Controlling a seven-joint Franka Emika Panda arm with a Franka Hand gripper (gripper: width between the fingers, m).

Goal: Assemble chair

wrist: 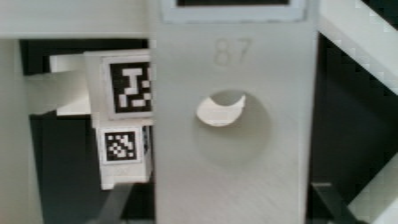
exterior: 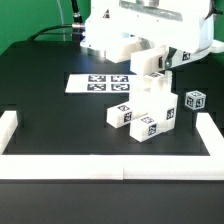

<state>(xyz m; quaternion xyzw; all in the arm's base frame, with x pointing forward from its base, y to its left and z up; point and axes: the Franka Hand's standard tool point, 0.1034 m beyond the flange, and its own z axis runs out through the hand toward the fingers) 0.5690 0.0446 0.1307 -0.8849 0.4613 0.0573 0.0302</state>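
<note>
Seen from the exterior view, the gripper [exterior: 160,58] hangs right of centre near the top of the frame. It is clenched on one bar held flat directly above the part-built chair [exterior: 150,122]; I cannot tell whether the two touch. One loose block [exterior: 195,100] sits to the right and one marker board [exterior: 100,83] lies to the left. Only the wrist view shows the bar's face [wrist: 231,160] close up. It has one round hole [wrist: 222,108] and a stamped number, with two marker tags [wrist: 130,85] on parts behind it.
</note>
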